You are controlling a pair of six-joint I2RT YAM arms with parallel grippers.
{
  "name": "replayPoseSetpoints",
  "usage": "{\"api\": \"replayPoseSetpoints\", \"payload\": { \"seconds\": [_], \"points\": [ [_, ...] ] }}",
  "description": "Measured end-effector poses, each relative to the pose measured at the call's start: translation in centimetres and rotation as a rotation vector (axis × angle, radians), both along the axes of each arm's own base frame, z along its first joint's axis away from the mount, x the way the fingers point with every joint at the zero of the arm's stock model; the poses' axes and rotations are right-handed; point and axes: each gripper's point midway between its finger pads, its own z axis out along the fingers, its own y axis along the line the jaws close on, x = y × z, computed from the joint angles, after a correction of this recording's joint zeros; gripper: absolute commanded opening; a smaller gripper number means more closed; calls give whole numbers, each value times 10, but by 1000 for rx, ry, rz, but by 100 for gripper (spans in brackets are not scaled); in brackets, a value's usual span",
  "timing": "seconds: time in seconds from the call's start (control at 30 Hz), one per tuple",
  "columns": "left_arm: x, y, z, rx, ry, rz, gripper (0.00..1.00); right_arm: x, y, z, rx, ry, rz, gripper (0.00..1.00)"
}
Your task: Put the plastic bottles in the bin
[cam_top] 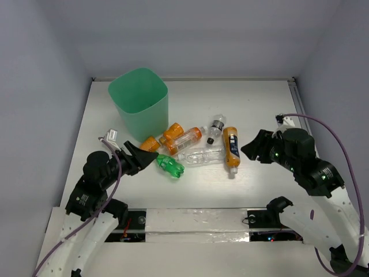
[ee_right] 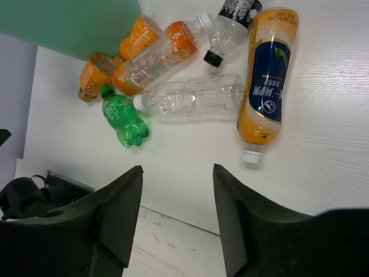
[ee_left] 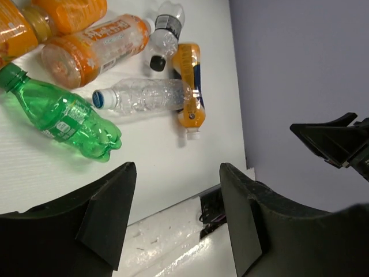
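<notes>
The mint-green bin [cam_top: 138,101] stands upright at the back left and also shows in the right wrist view [ee_right: 75,23]. Several plastic bottles lie on the table in front of it. They are a green one [cam_top: 170,165], a clear one [cam_top: 199,156], a black-capped clear one [cam_top: 215,128], an orange one with a blue label [cam_top: 231,148] and three more orange ones [cam_top: 187,138]. My left gripper [cam_top: 149,158] is open and empty, just left of the green bottle [ee_left: 63,115]. My right gripper [cam_top: 249,150] is open and empty, right of the blue-labelled bottle [ee_right: 266,81].
The table's near edge with a taped white strip [cam_top: 196,220] runs below the bottles. Grey walls close in the back and both sides. A purple cable [cam_top: 340,144] loops off the right arm.
</notes>
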Motion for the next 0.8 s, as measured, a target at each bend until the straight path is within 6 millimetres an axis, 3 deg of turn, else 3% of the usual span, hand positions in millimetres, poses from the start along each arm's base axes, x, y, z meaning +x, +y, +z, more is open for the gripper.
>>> {"api": "replayPoseSetpoints", "payload": {
  "seconds": [0.1, 0.17, 0.3, 0.4, 0.53, 0.63, 0.67, 0.8],
  "points": [
    [2, -4, -7, 7, 35, -16, 54, -3, -2, -6, 1, 10, -6, 47],
    [3, -6, -9, 5, 40, -25, 47, -4, -2, -13, -3, 25, -9, 41],
    [4, -11, -17, -12, 53, -43, 33, -7, -4, -28, -19, 68, -14, 38],
    [5, -17, -39, -1, 128, -61, 21, -8, -4, -31, -25, 78, -15, 47],
    [4, -20, -67, 51, 238, -58, 19, -8, -5, -34, -33, 82, -13, 75],
    [4, -19, -85, 96, 315, -28, 34, -7, -5, -41, -52, 100, -9, 84],
    [4, -18, -91, 112, 340, -14, 45, -6, -5, -45, -60, 111, -8, 85],
    [3, -17, -115, 183, 434, 41, 72, -4, -3, -62, -95, 151, 8, 87]
  ]
}}
